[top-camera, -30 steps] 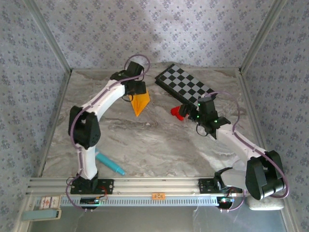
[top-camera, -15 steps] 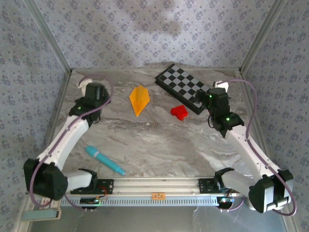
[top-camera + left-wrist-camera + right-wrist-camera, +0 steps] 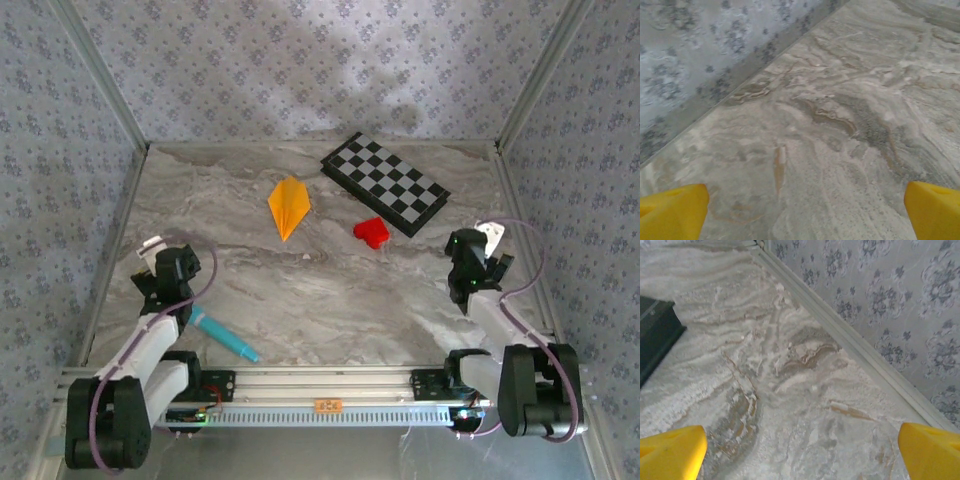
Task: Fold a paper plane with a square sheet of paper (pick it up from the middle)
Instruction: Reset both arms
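far from the left fingers [image 3: 671, 216] and right fingers [image 3: 671, 452], both wide open and empty, the paper plane [image 3: 289, 205]

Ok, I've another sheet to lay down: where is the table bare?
Bare: the middle strip between the red block and the front rail, right of the teal pen; also the back-left corner beside the paper plane. Crowded: plane, block and checkerboard at the back.

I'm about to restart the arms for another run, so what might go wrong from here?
1. The teal pen lies close beside the left arm; a swing of that arm may send it rolling.
2. The paper plane lies loose, not far from the red block; a careless reach for either may crush or shove the plane.
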You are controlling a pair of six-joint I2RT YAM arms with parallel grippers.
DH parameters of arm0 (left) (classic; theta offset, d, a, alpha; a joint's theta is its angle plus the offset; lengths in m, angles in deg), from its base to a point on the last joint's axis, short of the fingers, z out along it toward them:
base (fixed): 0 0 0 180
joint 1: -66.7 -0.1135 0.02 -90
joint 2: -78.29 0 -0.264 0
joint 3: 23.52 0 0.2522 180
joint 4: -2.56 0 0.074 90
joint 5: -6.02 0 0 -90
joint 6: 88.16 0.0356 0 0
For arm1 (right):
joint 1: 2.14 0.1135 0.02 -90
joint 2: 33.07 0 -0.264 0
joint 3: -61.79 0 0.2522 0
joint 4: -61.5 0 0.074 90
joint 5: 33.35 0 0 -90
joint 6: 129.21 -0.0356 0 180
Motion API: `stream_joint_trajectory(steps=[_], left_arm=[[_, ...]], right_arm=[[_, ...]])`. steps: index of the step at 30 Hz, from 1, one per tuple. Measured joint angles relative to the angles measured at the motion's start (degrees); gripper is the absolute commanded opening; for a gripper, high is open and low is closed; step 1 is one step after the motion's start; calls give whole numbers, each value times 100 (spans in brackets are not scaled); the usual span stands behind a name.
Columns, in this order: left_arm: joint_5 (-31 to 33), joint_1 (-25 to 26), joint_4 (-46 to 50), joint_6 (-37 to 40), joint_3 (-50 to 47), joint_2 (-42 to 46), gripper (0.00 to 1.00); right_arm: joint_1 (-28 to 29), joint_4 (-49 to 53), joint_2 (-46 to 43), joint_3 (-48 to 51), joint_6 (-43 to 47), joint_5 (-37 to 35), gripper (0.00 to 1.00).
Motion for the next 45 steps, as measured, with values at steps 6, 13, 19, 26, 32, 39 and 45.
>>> stream_joint_trajectory(steps=[6,13,19,26,32,39,45], left_arm=[[-1071,-55,-1504,619,-90,-1056,100],[-2017,-87,-2599,1154,-87,-1816,100],[-2417,-201,-3480,1392,-35,-2643,100],[-2531,-245,-3792,1419,254,-3329,100],[-2455,-229,-3508,1423,686,-3348,100],[-2339,-164,-3320,1440,802,-3368,100],[-2334,-164,-3252,1440,802,-3373,100]], right_arm=[[-72,-1384,564,442,498,629,100],[-149,-2520,1119,483,1027,1729,100],[-254,-3469,1985,483,1137,2441,100],[-254,-3663,2396,372,1217,2669,100],[-225,-3585,2396,63,1215,2660,100],[-225,-3517,2396,63,1217,2658,100],[-225,-3515,2396,63,1217,2658,100]])
